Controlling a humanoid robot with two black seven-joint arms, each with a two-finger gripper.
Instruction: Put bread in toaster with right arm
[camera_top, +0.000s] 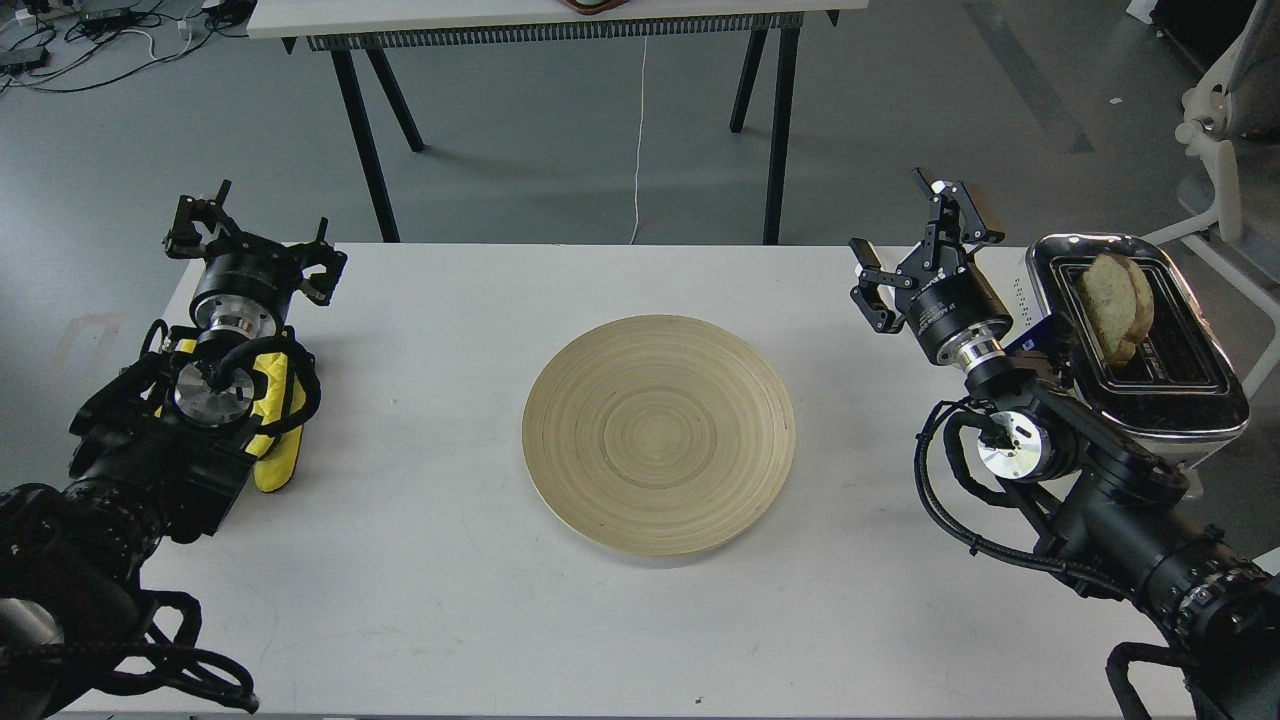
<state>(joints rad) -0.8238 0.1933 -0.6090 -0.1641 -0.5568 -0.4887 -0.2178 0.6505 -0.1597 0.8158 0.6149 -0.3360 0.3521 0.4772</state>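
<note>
Head view. The bread (1118, 305) is seen standing in the left slot of the toaster (1180, 400), far right on the table (420, 600), upper part protruding. The right gripper (925, 245), just left of the toaster, is spread open and empty. The left gripper (255, 235) is open, idle at far left. The plate (658, 433) sits at centre. Insertion is judged done; next, lever press or arm retraction may be req'd.

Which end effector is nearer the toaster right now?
Right. The right end effector hangs open just left of the toaster, where the bread sits in a slot. The left end effector is across the table, beyond the wooden plate.
</note>
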